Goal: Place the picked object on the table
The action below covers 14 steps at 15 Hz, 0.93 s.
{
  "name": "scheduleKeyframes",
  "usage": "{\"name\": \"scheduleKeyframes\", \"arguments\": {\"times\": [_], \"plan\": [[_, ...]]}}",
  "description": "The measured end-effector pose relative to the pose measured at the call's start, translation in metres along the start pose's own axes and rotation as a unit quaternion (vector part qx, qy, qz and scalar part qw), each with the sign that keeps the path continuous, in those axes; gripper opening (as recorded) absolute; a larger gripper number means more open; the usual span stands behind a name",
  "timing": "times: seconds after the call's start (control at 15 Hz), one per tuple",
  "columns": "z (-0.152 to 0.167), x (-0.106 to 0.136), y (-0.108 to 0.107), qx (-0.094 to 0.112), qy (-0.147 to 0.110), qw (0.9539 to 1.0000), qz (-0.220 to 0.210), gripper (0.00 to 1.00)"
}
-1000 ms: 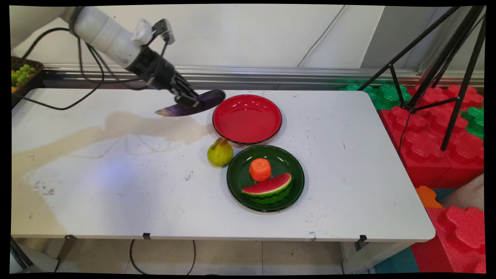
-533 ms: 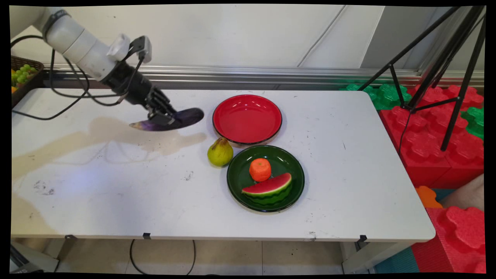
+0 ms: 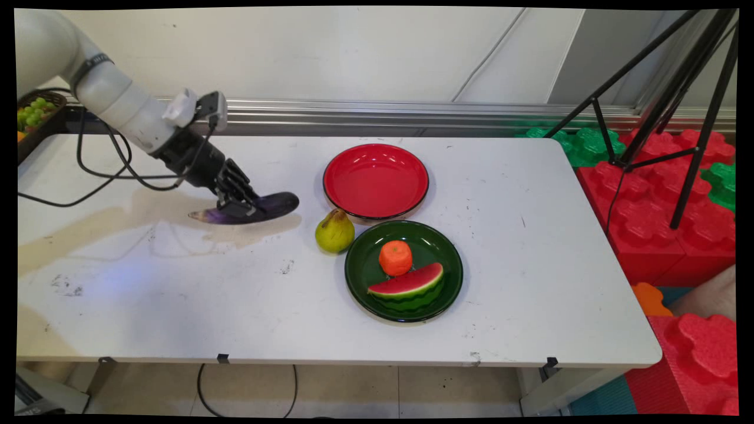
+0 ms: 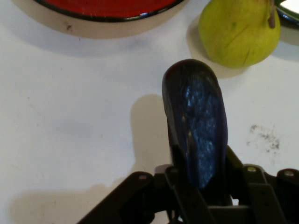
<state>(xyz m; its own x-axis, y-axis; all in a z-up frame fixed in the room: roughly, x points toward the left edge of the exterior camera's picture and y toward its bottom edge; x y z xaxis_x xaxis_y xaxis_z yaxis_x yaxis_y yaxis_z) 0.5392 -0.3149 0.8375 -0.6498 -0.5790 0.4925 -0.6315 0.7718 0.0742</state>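
I have the black two-finger gripper (image 3: 235,203) clamped on the glossy purple eggplant (image 3: 268,206), low over the white table (image 3: 177,294), not released.

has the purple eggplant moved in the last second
Yes. The glossy purple eggplant, gripped by the end effector, moved left and down, away from the shallow red plate.

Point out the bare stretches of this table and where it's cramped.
Bare: the near-left table in front of the gripper holding the eggplant, and the right end beyond the green plate. Crowded: the middle, where the pear, red plate and green plate sit close together.
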Motion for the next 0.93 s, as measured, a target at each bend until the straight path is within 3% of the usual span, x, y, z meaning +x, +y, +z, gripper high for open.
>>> {"name": "scheduleKeyframes", "arguments": {"times": [0.53, 0.6, 0.93], "plan": [[0.033, -0.012, -0.008, 0.003, -0.006, 0.9998, -0.016, 0.00], [0.035, -0.014, -0.008, 0.003, -0.006, 0.9998, -0.018, 1.00], [0.037, -0.021, -0.008, 0.001, -0.005, 0.9997, -0.024, 1.00]]}}
